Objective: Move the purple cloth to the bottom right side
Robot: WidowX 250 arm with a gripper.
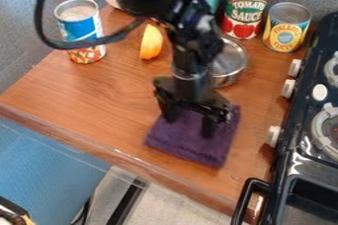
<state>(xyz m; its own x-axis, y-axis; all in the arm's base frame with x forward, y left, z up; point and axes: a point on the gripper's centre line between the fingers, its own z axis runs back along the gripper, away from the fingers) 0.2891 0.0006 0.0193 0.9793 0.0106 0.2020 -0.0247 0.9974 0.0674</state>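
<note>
The black gripper (190,121) points down over the upper part of the purple cloth (191,145), its two fingers apart, one toward the left and one toward the right. Whether the fingertips touch the cloth cannot be told. Folded or bunched into a rough square, the cloth lies on the wooden counter near its front edge, left of the stove. The gripper and wrist hide some of the cloth's far edge.
A metal pot or bowl (228,63) stands behind the gripper. Farther back are a tomato can (245,9), a pineapple can (286,27), a yellow-orange piece (151,42) and a blue-white can (80,29). The stove (300,150) with its knobs borders the counter (99,100) at right.
</note>
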